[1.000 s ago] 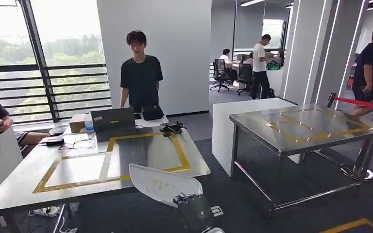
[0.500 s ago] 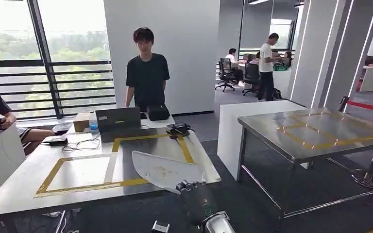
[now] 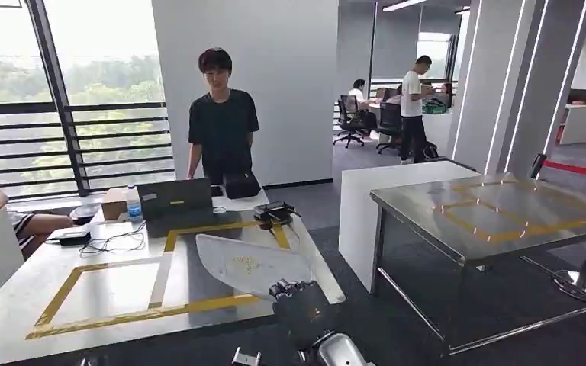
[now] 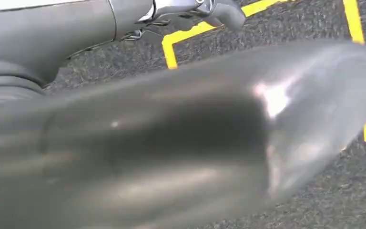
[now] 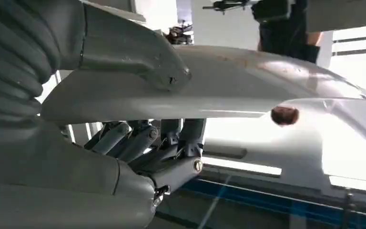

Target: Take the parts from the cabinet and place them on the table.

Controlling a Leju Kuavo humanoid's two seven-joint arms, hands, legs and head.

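The steel bench [image 3: 122,297] is glossy, marked with yellow tape rectangles. Over its near right corner the right hand [image 3: 299,299] pinches a flat, pale, fin-shaped part [image 3: 248,263], thumb above and dark fingers [image 5: 138,138] beneath. Since a second ago the whole view has shifted; the part hangs farther over the bench. The left hand's fingers cannot be told.

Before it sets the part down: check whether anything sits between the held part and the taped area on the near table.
Nothing visible blocks it. The right hand holds the white part over the near table's edge, by the yellow-taped area, which lies bare. The laptop, cables and black device sit at the far end, beyond the tape.
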